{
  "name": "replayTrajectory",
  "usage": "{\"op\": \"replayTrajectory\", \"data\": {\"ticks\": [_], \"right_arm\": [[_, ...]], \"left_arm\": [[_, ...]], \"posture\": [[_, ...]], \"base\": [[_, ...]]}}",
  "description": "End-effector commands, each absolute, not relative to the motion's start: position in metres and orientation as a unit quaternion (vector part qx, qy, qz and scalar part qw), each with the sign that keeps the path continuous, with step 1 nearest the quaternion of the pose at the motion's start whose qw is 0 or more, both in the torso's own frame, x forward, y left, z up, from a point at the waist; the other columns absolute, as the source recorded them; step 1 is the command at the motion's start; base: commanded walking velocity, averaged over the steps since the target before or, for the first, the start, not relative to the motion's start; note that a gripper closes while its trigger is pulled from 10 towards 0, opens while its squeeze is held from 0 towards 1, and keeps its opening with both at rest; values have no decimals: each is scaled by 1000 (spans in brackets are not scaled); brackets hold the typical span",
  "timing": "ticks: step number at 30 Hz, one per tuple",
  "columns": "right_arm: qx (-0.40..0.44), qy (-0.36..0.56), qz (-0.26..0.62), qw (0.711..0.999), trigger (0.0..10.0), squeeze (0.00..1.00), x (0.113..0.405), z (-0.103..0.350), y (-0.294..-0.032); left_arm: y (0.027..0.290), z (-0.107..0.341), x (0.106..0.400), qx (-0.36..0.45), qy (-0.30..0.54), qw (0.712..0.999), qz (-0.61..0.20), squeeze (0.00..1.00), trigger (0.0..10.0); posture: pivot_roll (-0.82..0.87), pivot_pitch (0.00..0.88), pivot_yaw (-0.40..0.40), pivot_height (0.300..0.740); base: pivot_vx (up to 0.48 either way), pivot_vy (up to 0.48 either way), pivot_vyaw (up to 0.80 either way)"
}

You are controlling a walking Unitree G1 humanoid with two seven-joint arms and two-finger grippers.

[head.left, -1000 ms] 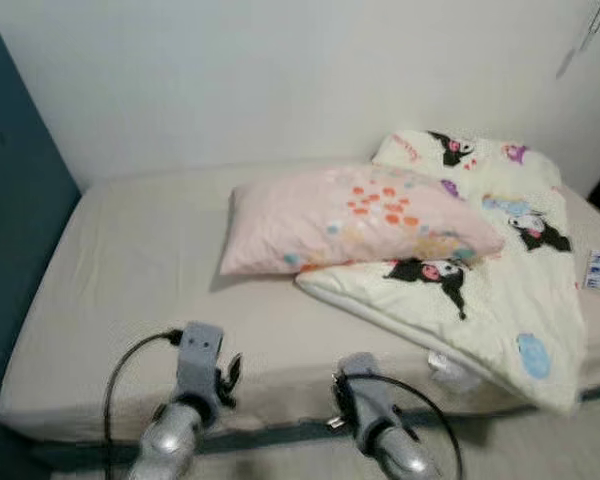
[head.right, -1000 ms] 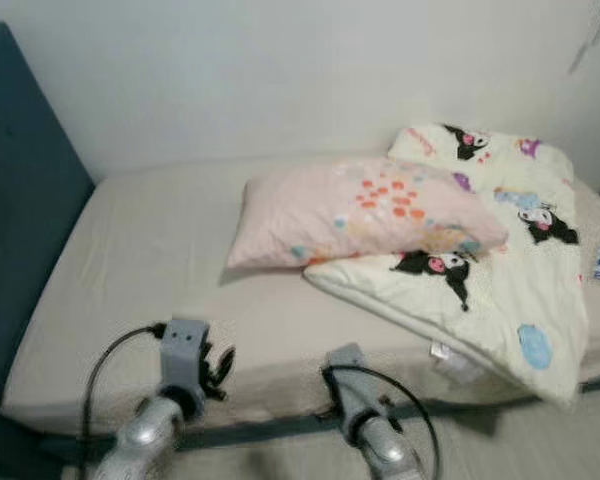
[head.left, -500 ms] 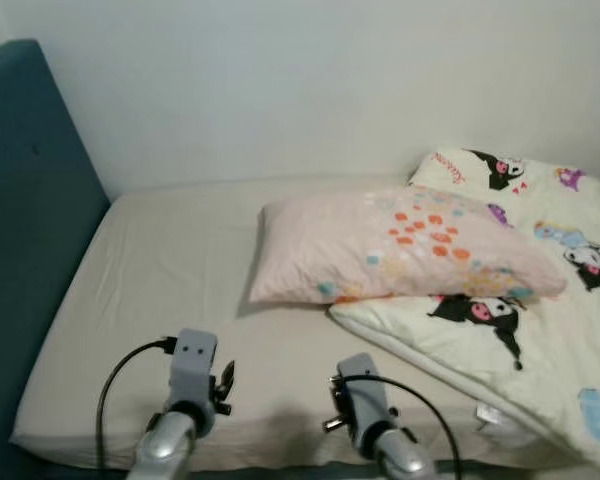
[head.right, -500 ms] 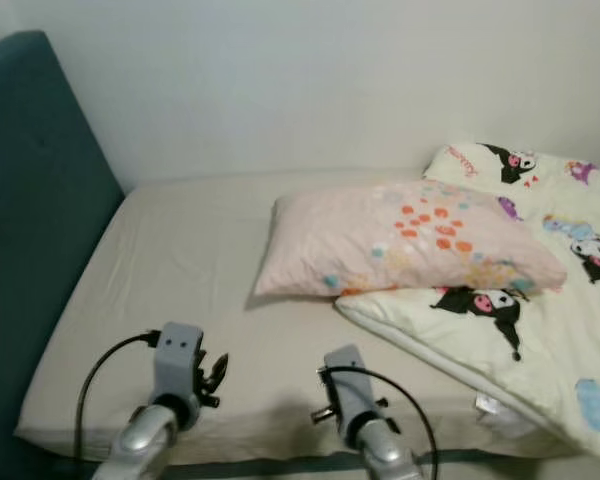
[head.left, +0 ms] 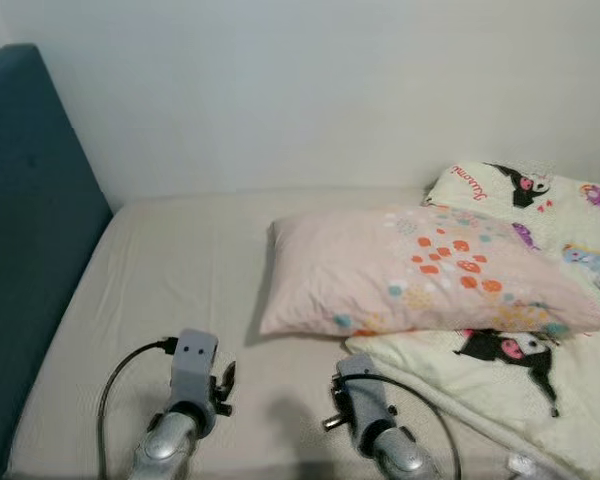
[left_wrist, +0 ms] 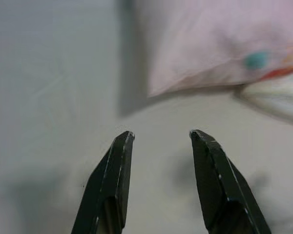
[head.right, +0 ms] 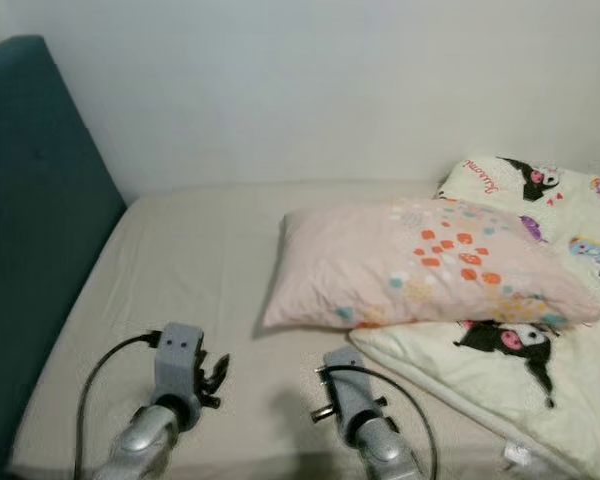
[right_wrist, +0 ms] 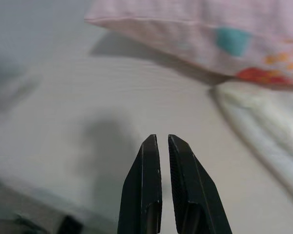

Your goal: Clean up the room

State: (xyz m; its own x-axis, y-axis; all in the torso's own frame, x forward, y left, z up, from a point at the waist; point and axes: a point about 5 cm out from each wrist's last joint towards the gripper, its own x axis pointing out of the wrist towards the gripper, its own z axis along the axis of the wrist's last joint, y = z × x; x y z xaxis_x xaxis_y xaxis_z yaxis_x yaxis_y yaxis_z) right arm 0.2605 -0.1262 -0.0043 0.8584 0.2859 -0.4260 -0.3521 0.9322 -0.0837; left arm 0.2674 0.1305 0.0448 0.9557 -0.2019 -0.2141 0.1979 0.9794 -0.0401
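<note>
A pale pink rectangular pillow [head.left: 430,272] with orange and teal spots is laid across the middle of the beige-sheeted bed [head.left: 170,270], its right end resting on a cream cartoon-print quilt [head.left: 540,350]. The left gripper [left_wrist: 161,139] is held above bare sheet near the pillow's lower left corner, fingers spread apart with nothing between them. The right gripper [right_wrist: 159,139] is held just below the pillow's lower edge, fingers nearly pressed together and empty.

Both silver arms reached forward, side by side. Left gripper [left_wrist: 161,139] had fingers spread apart; right gripper [right_wrist: 160,140] had fingers nearly closed together, holding nothing.
</note>
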Motion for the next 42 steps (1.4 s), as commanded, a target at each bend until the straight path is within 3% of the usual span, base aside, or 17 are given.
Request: {"op": "replayTrajectory", "data": {"ticks": [1, 16, 36, 42], "right_arm": [[-71, 223, 170, 957, 10000, 0, 255, -10, -122], [-67, 227, 166, 957, 10000, 0, 255, -11, -121], [-64, 230, 161, 958, 10000, 0, 253, -13, -122], [-65, 231, 160, 958, 10000, 0, 253, -13, -123]], "left_arm": [[135, 37, 260, -1, 126, 987, -103, 0, 10000], [133, 37, 259, 0, 129, 984, -124, 0, 10000], [131, 35, 260, 19, 140, 980, -138, 0, 10000], [131, 29, 260, 31, 163, 976, -144, 0, 10000]], "posture": [[-52, 130, -2, 740], [-52, 130, 2, 740], [-53, 130, 8, 740], [-56, 131, 9, 740]], "base": [[0, 0, 0], [0, 0, 0], [0, -457, 0], [205, 394, 0]]}}
